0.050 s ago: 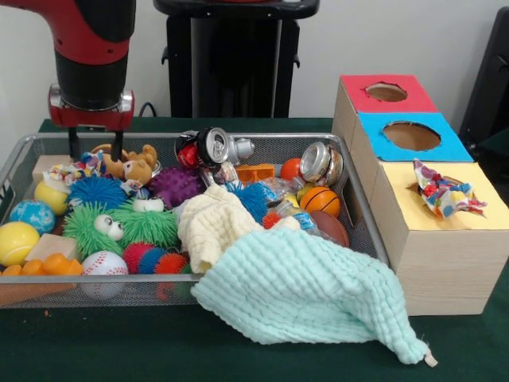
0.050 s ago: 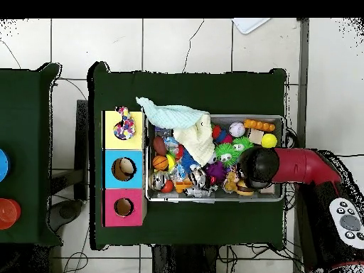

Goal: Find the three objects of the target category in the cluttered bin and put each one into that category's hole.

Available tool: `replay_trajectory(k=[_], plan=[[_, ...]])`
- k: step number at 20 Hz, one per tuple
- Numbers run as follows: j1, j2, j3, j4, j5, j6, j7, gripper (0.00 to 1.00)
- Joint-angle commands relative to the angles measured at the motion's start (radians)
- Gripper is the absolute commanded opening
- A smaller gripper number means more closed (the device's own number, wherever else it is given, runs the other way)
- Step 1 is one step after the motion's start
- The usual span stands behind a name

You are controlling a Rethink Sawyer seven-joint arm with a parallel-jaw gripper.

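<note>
My gripper (image 1: 95, 150) hangs open over the wire bin's (image 1: 13, 170) back left corner. Its fingertips (image 1: 117, 148) reach just past the rim, above a patterned cloth (image 1: 79, 169) and beside a teddy bear (image 1: 137, 165). A cream cloth (image 1: 211, 223) lies mid-bin. A mint cloth (image 1: 310, 294) drapes over the bin's front right edge onto the table. Another patterned cloth (image 1: 441, 193) sits bunched in the yellow box's (image 1: 477, 219) hole. In the overhead view the arm (image 2: 257, 167) hides the gripper; the mint cloth (image 2: 170, 114) and cream cloth (image 2: 197, 140) show.
The bin is packed with spiky balls (image 1: 97, 191), cans (image 1: 215, 146), sports balls (image 1: 321, 200) and blocks. A blue box (image 1: 374, 127) and a red box (image 1: 356, 99), each with an empty hole, stand behind the yellow one. The overhead view shows all three boxes (image 2: 124, 169) left of the bin (image 2: 213, 201).
</note>
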Motion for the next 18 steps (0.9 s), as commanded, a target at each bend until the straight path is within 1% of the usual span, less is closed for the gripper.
replay_trajectory(k=[1, 2, 3, 5, 6, 7, 9, 14, 17, 18], plan=[[0.028, -0.038, 0.089, -0.024, -0.084, 0.005, -0.257, 1.00], [0.027, -0.035, 0.089, -0.018, -0.085, -0.001, -0.247, 1.00], [0.030, -0.014, 0.091, -0.034, -0.082, 0.010, -0.239, 1.00], [0.021, 0.034, 0.096, -0.027, -0.074, -0.015, -0.207, 1.00], [0.011, 0.066, 0.102, -0.019, -0.073, -0.050, -0.190, 1.00], [0.010, 0.098, 0.102, -0.027, -0.087, -0.081, -0.180, 1.00], [0.008, 0.136, 0.099, -0.037, -0.104, -0.122, -0.157, 1.00], [0.005, 0.156, 0.088, -0.050, -0.105, -0.114, -0.161, 1.00], [0.013, 0.149, 0.064, -0.052, -0.129, -0.114, -0.165, 1.00], [0.022, 0.141, 0.052, -0.058, -0.142, -0.100, -0.171, 1.00]])
